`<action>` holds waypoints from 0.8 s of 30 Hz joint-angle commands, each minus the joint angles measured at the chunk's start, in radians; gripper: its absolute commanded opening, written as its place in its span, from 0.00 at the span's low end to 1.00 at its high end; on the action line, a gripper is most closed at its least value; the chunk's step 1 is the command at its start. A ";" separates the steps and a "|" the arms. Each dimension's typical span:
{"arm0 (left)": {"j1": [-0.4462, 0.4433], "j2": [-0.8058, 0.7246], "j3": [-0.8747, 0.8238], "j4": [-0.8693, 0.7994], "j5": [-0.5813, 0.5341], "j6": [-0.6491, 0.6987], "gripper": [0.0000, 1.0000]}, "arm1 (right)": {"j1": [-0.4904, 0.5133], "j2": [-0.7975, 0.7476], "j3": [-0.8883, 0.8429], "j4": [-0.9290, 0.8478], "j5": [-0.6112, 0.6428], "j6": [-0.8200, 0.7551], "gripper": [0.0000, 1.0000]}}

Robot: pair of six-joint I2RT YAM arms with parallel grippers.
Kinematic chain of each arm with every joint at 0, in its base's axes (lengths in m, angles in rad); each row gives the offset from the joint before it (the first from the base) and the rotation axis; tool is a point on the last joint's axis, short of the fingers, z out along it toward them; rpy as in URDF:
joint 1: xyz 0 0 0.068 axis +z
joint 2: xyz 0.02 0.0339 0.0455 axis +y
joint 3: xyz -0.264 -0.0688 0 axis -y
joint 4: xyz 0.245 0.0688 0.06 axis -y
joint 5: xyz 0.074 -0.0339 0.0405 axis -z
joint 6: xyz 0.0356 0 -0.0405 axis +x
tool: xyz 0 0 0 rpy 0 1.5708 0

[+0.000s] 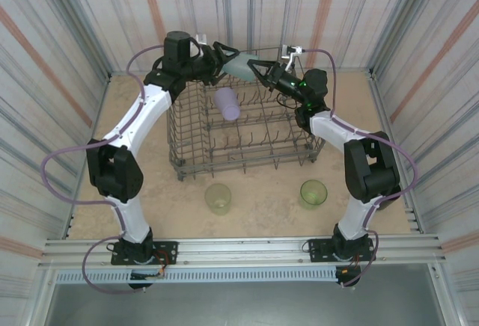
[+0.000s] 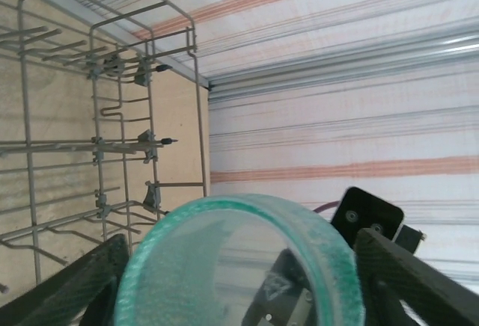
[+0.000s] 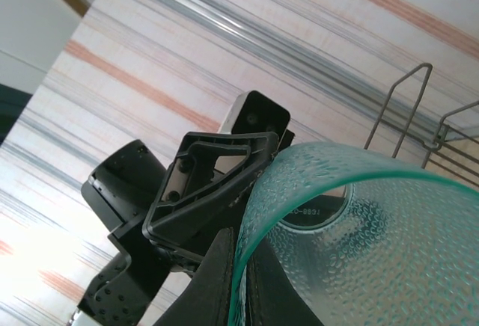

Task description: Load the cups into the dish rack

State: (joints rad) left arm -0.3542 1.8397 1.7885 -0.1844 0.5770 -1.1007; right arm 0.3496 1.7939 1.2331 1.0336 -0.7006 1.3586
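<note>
Top external view: the sandy worktop [image 1: 150, 191] carries the grey wire dish rack [image 1: 187, 139] at its middle. Above the rack's far edge the left tool [image 1: 224, 54] and right tool [image 1: 259, 69] meet on the teal cup [image 1: 241, 65], which is held in the air. The left wrist view shows the left tool's fingers [image 2: 67, 292] closing on the cup's sides. The right wrist view shows the right tool pinching its wall at the rim. A lavender cup [image 1: 227, 104] sits inside the rack. One yellow-green cup [image 1: 218, 198] and a second green cup [image 1: 313, 193] stand on the worktop in front.
</note>
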 commanded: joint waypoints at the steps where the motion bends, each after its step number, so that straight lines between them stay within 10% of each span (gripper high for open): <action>1: -0.006 -0.046 -0.021 0.031 0.015 -0.022 0.63 | 0.011 0.005 0.018 0.089 0.018 0.028 0.00; 10: -0.006 -0.040 -0.020 0.048 0.019 -0.013 0.11 | 0.013 -0.012 0.030 0.012 0.009 0.019 0.27; 24: -0.009 0.095 0.274 -0.169 -0.070 0.213 0.01 | -0.089 -0.199 -0.083 -0.366 -0.030 -0.240 0.74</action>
State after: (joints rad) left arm -0.3576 1.8946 1.9877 -0.2840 0.5438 -0.9859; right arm 0.2844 1.6642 1.1679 0.7918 -0.7116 1.2427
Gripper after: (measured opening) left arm 0.621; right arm 0.732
